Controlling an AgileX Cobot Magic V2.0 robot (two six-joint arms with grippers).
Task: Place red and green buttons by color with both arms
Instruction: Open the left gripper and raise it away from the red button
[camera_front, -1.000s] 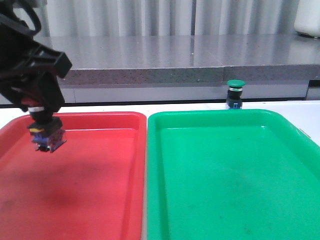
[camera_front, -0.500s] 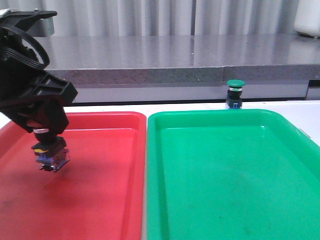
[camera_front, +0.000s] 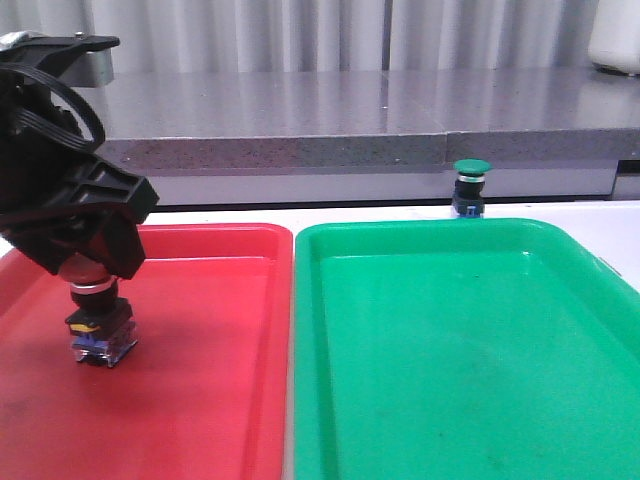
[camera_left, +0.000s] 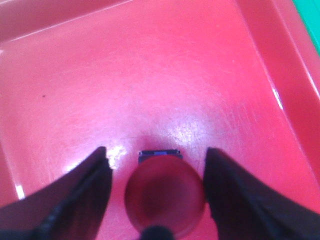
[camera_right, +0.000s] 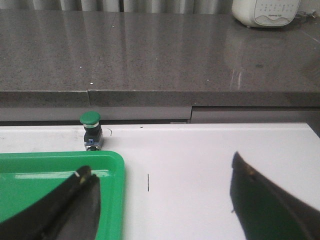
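The red button (camera_front: 100, 325) stands upright on the floor of the red tray (camera_front: 200, 380), towards its left side. My left gripper (camera_front: 95, 272) is right over it. In the left wrist view the red cap (camera_left: 165, 195) sits between the fingers of the left gripper (camera_left: 155, 150), with a narrow gap on one side; the jaws are open. The green button (camera_front: 470, 188) stands on the white table behind the green tray (camera_front: 460, 360). It also shows in the right wrist view (camera_right: 91, 129). My right gripper (camera_right: 160, 165) is open and empty, hanging over the green tray's corner (camera_right: 112, 165) and the white table.
A grey stone ledge (camera_front: 350, 120) runs along the back of the table. A white appliance (camera_right: 265, 12) stands on it at the far right. The two trays lie side by side and almost touch.
My left gripper has come down with the red button, from above the red tray to its floor. The green button has not moved.
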